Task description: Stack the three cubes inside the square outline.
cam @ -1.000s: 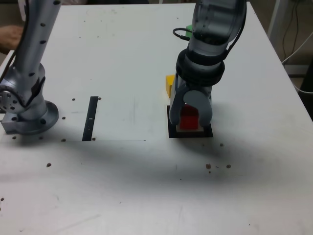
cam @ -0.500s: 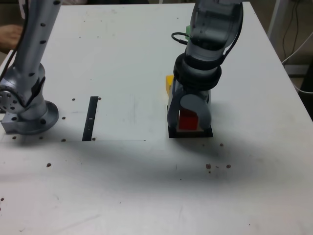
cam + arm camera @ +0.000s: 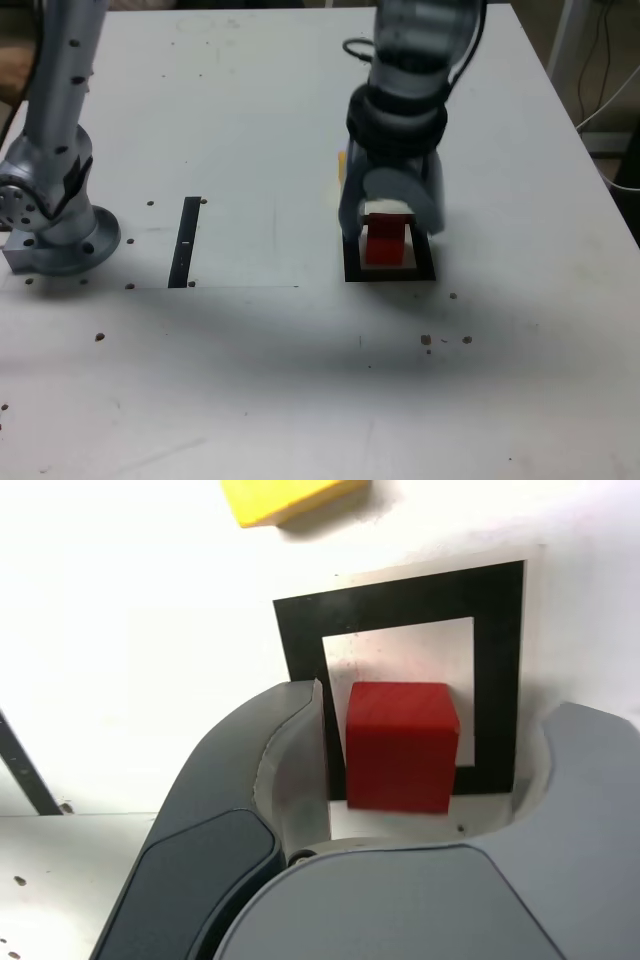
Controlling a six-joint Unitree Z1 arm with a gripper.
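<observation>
The red cube [image 3: 401, 742] sits on the white centre of the square outline [image 3: 298, 640], which lies toward the right edge of the tabletop [image 3: 260, 380] in the exterior view. The gripper [image 3: 392, 222] hangs just above it, jaws spread and holding nothing; in the wrist view a gap shows on each side of the cube. So the first cube looks placed, and the stack has only its base.

The next move likely calls for lifting clear without nudging the red cube, then going for the yellow cube [image 3: 285, 497], which lies just beyond the outline's far side, nearly hidden behind the gripper in the exterior view. The green cube cannot be seen now.

Open tabletop lies in front of the outline and toward the black strip [image 3: 185, 241]. The arm's base [image 3: 60, 240] stands near the left edge in the exterior view, well apart.
</observation>
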